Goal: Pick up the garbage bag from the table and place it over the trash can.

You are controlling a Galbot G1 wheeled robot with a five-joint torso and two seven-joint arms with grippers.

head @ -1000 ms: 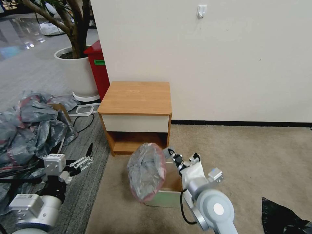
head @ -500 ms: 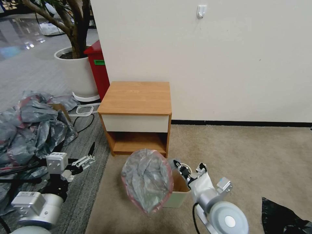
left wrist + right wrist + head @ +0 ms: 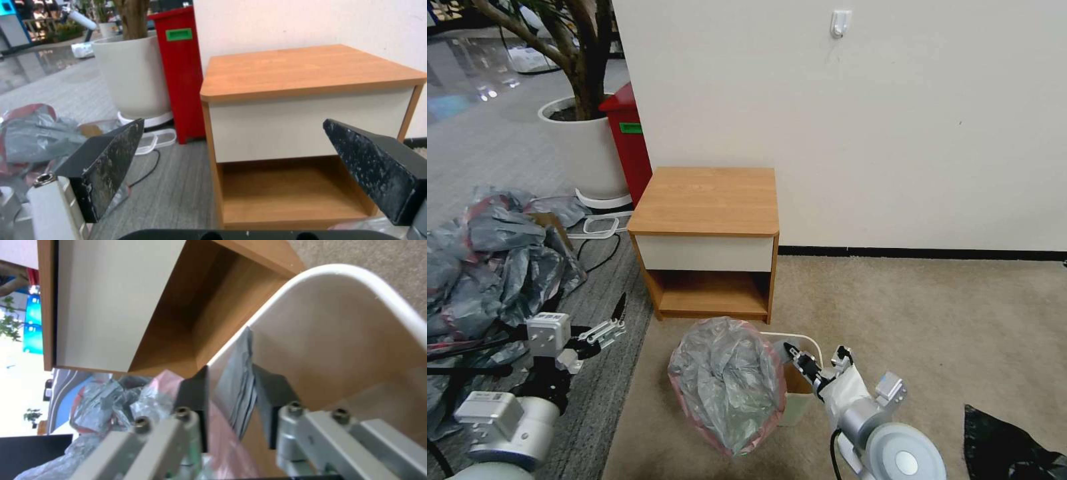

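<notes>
Your right gripper (image 3: 793,352) sits low over the trash can (image 3: 808,343), its two dark pads opening to let go of a fold of the garbage bag (image 3: 727,380). In the right wrist view that gripper (image 3: 231,403) has a flat grey strip of the bag (image 3: 238,390) loose between the parting pads, right at the bin's rolled white rim (image 3: 356,280); whether the strip lies inside the rim or across it is hard to say from this angle.

The bag itself is thin, crinkled, translucent grey plastic with a pink-red edge running round its mouth. It hangs as a loose, puffed oval on the robot's left side of the bin, covering that wall and reaching down near the beige carpet (image 3: 947,320). The bin's far right corner and part of its brownish inside are uncovered.

The table (image 3: 707,227) stands just behind the bin against the wall, top bare.

Your left gripper (image 3: 608,323) hovers off to the left above the grey carpet, well apart from the bag, near the heap of grey bags (image 3: 487,253). Its wrist view shows the fingers (image 3: 111,163) spread wide, holding nothing.
</notes>
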